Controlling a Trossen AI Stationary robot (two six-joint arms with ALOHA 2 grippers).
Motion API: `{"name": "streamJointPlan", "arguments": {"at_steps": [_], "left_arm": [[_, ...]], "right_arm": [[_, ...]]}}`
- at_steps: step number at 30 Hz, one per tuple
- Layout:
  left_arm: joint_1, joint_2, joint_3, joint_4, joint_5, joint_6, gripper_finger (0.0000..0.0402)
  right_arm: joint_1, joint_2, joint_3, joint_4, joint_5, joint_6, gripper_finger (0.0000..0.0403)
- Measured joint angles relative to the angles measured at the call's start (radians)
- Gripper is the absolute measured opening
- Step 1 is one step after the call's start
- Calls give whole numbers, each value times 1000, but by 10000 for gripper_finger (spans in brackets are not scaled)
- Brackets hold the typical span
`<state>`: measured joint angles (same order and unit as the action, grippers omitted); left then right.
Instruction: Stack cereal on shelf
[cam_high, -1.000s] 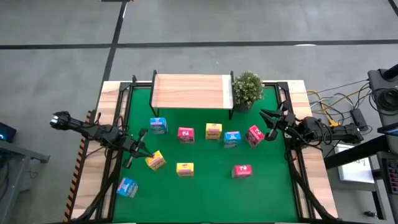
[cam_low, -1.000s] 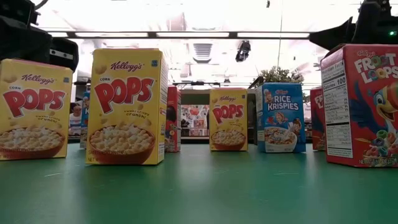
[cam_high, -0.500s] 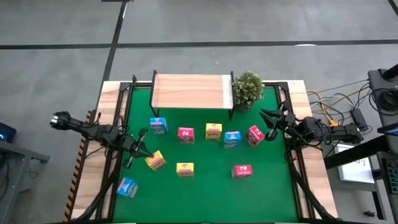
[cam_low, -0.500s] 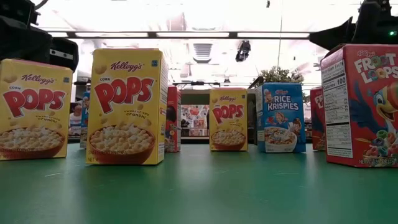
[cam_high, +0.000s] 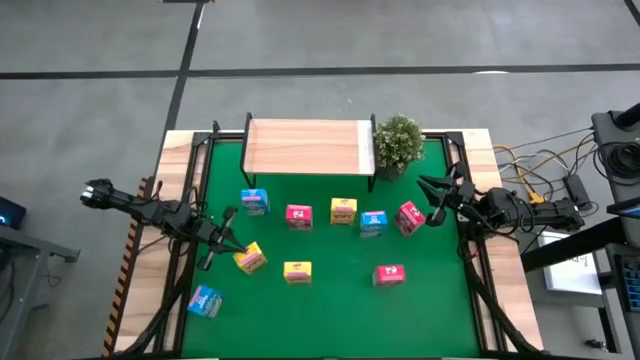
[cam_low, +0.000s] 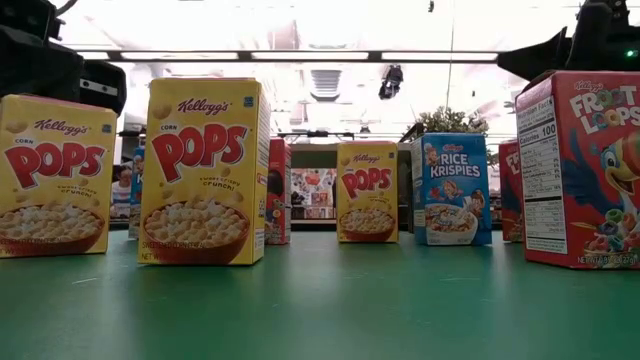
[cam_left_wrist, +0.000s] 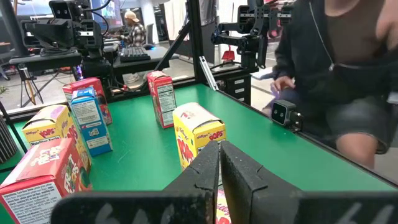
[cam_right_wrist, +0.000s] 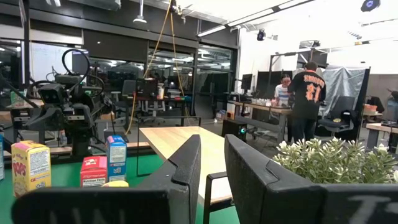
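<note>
The light-wood shelf (cam_high: 310, 147) stands on black legs at the table's far edge with nothing on it. Several cereal boxes stand upright on the green tabletop (cam_high: 330, 310): a far row from blue (cam_high: 254, 202) to pink-red (cam_high: 410, 217), and a near row from blue (cam_high: 205, 301) to pink-red (cam_high: 389, 275). My left gripper (cam_high: 234, 242) is shut and level at the left edge, its tips by a yellow box (cam_high: 250, 258) (cam_left_wrist: 198, 132). My right gripper (cam_high: 430, 200) (cam_right_wrist: 211, 163) hovers at the right edge, slightly open, with nothing between its fingers. My left gripper's shut fingertips (cam_left_wrist: 217, 152) point level by the yellow box from the table's left. Whether they touch it, I cannot tell.
A small potted plant (cam_high: 398, 142) stands beside the shelf's right end. A person (cam_left_wrist: 336, 68) sits close to the table's near edge. Black frame posts run along both side edges, and cables and gear (cam_high: 560, 195) lie off the right side.
</note>
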<state>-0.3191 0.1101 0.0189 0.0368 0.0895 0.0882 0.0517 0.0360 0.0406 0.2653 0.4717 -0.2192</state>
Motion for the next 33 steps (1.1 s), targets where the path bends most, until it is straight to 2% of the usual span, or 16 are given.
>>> {"name": "streamJointPlan", "arguments": {"at_steps": [22,24,29,31,33], "left_arm": [[0,0,0,0,0,5,0],[0,0,0,0,0,7,0],[0,4,0,50,-27,1,0],[0,13,0,120,-28,0,0],[0,24,0,213,-28,1,0]], "right_arm": [[0,0,0,4,-7,4,63],[0,0,0,12,-24,46,63],[0,0,0,12,-56,307,63],[0,0,0,8,-46,319,63],[0,0,0,10,-12,256,63]]}}
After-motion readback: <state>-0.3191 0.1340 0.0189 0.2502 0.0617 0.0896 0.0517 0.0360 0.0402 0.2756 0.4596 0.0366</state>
